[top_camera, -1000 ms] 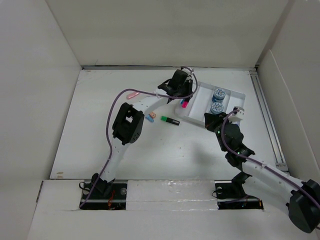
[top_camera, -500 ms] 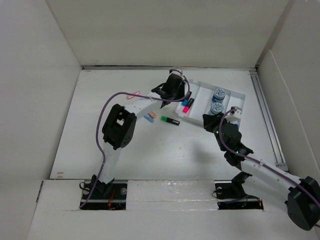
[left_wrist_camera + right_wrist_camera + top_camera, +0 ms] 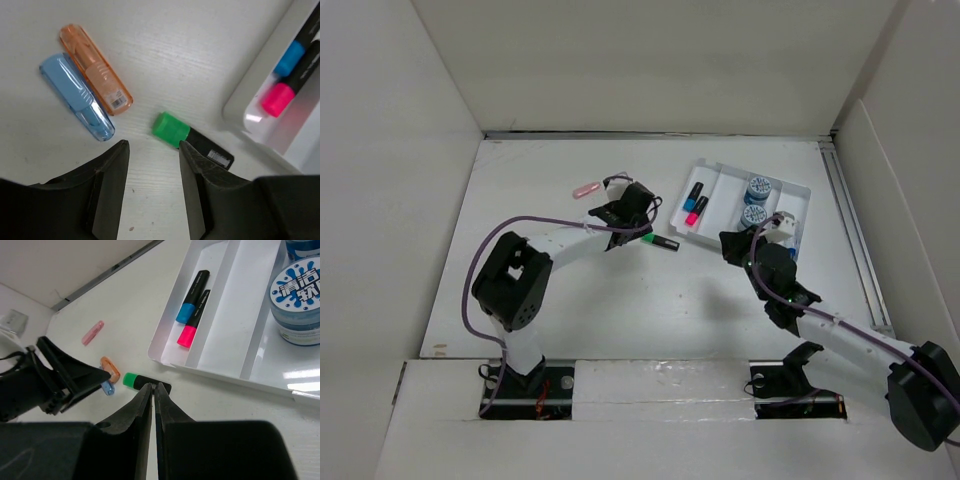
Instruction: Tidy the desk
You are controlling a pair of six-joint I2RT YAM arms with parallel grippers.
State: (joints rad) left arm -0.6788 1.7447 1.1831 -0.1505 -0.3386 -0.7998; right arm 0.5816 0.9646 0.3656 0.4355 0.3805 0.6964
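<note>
The desk (image 3: 620, 300) is a white tabletop with white walls. My left gripper (image 3: 628, 218) is open and empty, low over the desk. In its wrist view the gripper (image 3: 152, 144) has a green-capped black highlighter (image 3: 190, 139) just beyond its right finger. An orange capsule (image 3: 95, 69) and a blue capsule (image 3: 77, 96) lie side by side ahead to the left. My right gripper (image 3: 732, 243) is shut and empty, near the front of the white tray (image 3: 800, 190). It also shows in the right wrist view (image 3: 152, 385).
The tray (image 3: 165, 325) holds a blue highlighter (image 3: 192, 302) and a pink highlighter (image 3: 192, 325) in its left compartment. Two blue-lidded jars (image 3: 757, 188) (image 3: 753, 215) stand further right. A pink capsule (image 3: 585, 189) lies far left on the desk.
My left gripper has moved from over the tray's left compartment back left to over the desk by the green highlighter. My right arm has shifted only slightly.
</note>
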